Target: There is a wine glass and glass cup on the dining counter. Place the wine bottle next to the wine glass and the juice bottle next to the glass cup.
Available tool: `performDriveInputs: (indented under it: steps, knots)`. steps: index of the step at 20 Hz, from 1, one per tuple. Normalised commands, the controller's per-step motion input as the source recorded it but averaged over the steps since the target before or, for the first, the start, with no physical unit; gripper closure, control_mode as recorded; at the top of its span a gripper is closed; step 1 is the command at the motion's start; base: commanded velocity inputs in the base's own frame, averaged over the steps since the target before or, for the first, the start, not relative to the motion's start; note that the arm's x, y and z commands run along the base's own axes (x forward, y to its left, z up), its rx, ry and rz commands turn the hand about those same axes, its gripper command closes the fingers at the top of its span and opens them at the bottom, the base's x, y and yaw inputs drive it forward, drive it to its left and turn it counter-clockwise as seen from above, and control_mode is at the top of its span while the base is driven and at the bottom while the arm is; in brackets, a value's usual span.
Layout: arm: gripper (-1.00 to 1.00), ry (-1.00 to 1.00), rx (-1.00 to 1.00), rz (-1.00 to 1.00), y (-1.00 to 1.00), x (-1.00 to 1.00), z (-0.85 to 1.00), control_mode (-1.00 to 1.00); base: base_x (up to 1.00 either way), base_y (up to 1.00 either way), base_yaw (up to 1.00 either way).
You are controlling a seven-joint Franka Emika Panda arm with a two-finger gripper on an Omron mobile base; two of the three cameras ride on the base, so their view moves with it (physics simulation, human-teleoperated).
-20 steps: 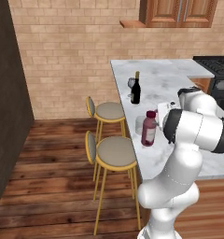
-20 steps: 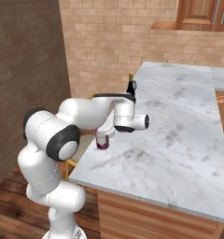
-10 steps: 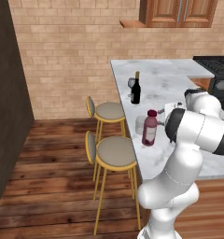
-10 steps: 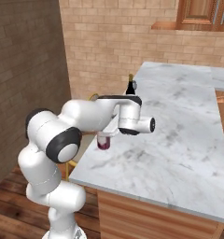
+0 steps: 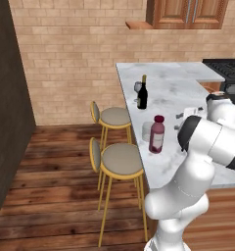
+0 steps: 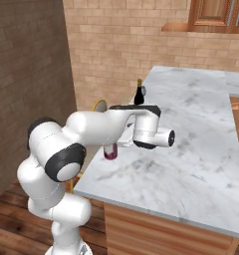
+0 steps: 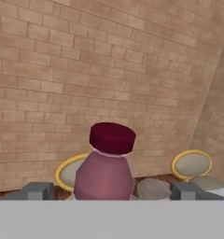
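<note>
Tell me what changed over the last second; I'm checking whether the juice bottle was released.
The gripper has opened wide and drawn back slightly from the juice bottle, which now stands free on the dining counter beside the glass cup. The wine bottle and wine glass stayed put.

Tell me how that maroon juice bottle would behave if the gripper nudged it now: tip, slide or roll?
The juice bottle stands upright and looks tall and fairly narrow, so it would more likely tip than slide on the smooth marble counter. A push near its cap could topple it toward the glass cup beside it. Once down, its round body would probably roll.
</note>
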Motion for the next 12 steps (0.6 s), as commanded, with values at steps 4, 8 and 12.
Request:
performDriveInputs:
  steps: [4,8,12]
  knots:
    - [-1.00,0.04,0.00,-0.15,-0.27,-0.45,0.34,-1.00,0.00,0.00,0.00]
    - [-1.00,0.27,0.00,-0.17,-0.16,-0.45,0.43,-1.00,0.00,0.00,0.00]
    - [-1.00,0.28,0.00,-0.16,-0.10,-0.49,0.40,-1.00,0.00,0.00,0.00]
